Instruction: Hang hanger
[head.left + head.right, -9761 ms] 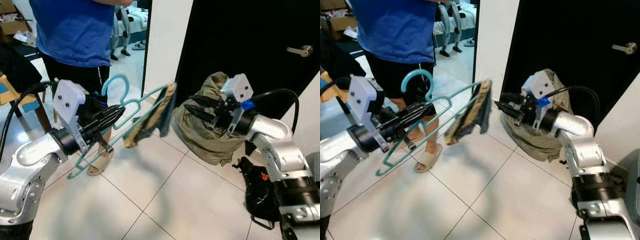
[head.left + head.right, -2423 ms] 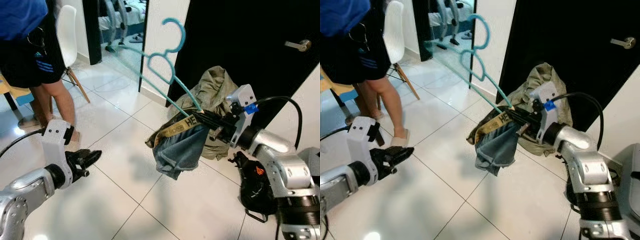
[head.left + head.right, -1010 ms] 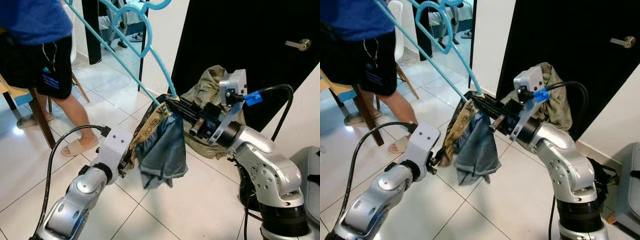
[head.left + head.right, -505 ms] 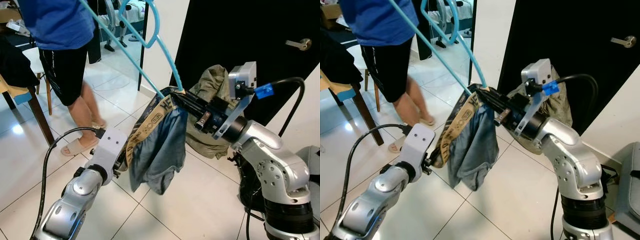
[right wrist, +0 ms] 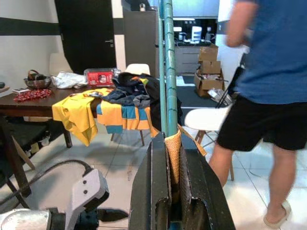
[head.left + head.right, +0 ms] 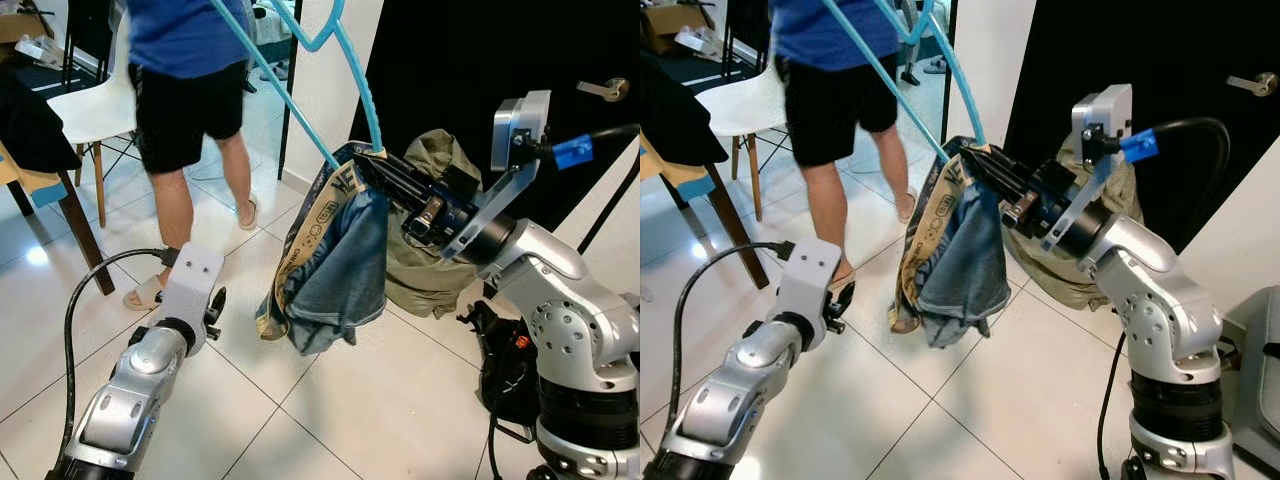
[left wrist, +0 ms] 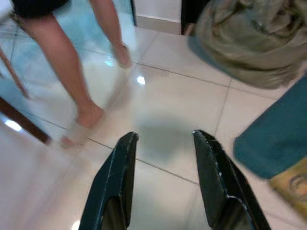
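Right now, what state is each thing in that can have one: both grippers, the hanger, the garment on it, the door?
Right gripper: shut on the hanger, raised.
Left gripper: open, empty, low over the floor.
Hanger: held tilted, not hung.
Jeans: draped on the hanger, dangling off the floor.
Black door: closed.
Olive cloth pile: heaped on the floor by the door.

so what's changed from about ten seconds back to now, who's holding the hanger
The teal hanger with the denim garment has passed from the left gripper to the right gripper, which is now shut on it and has raised it, hook end up. The left gripper has let go and hangs open over the floor. The person has moved. The olive clothes heap by the black door stayed put.
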Motion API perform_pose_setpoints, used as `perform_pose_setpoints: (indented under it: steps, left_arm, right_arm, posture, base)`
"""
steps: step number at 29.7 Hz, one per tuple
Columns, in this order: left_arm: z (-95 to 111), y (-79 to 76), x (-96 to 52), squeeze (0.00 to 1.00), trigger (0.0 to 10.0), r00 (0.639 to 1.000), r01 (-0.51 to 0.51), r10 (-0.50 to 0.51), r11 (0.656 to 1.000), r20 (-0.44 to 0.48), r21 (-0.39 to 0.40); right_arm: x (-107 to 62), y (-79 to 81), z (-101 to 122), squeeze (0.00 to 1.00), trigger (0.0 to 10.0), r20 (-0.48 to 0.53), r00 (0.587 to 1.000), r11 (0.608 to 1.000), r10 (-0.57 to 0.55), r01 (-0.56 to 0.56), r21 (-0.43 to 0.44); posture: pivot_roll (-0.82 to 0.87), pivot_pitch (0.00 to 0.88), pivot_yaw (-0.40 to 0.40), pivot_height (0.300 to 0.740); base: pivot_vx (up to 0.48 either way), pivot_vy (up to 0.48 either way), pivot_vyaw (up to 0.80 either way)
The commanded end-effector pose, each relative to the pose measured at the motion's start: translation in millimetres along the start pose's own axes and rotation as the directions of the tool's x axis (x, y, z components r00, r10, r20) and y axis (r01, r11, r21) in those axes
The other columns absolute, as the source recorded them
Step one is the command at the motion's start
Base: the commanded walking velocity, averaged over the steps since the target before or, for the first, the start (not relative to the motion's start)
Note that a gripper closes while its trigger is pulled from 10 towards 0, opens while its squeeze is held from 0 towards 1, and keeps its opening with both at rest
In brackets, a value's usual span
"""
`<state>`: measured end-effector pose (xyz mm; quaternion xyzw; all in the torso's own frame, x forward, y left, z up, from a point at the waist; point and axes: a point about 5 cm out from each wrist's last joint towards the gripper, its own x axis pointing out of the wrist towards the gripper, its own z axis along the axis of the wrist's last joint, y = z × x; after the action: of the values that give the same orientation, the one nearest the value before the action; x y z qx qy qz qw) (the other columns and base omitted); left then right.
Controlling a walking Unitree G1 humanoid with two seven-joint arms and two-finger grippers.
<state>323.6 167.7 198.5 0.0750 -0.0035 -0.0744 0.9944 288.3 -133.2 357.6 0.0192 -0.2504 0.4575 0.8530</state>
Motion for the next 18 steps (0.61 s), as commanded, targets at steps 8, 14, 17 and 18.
perform_pose_setpoints:
  steps: [8, 14, 17, 18]
  left_arm:
    - [29.1, -29.7, -32.0, 0.00, 10.0, 0.960, 0.202, -0.193, 0.979, 0.204, -0.028]
    - [26.0, -30.8, -48.3, 0.00, 10.0, 0.968, 0.178, -0.162, 0.982, 0.193, -0.065]
    - [19.7, -30.1, -47.2, 0.00, 10.0, 0.976, 0.157, -0.143, 0.985, 0.165, -0.074]
    - [13.0, -28.8, -45.7, 0.00, 10.0, 0.984, 0.137, -0.127, 0.988, 0.128, -0.074]
  right_arm:
    - [1.9, -9.1, -28.2, 0.00, 10.0, -0.140, 0.981, 0.989, -0.134, 0.123, -0.084]
    - [8.2, -12.8, -35.6, 0.00, 10.0, -0.133, 0.975, 0.983, -0.180, 0.172, -0.068]
    - [10.6, -13.7, -33.2, 0.00, 10.0, -0.120, 0.977, 0.983, -0.179, 0.173, -0.062]
    - [12.6, -14.3, -30.5, 0.00, 10.0, -0.107, 0.979, 0.984, -0.175, 0.170, -0.056]
  posture:
    - [-0.08, 0.257, -0.133, 0.740]
    - [-0.06, 0.252, -0.145, 0.740]
    - [-0.06, 0.251, -0.145, 0.740]
    - [-0.06, 0.251, -0.145, 0.740]
  base:
    - [0.000, 0.000, 0.00]
    - [0.000, 0.000, 0.00]
    - [0.000, 0.000, 0.00]
    - [0.000, 0.000, 0.00]
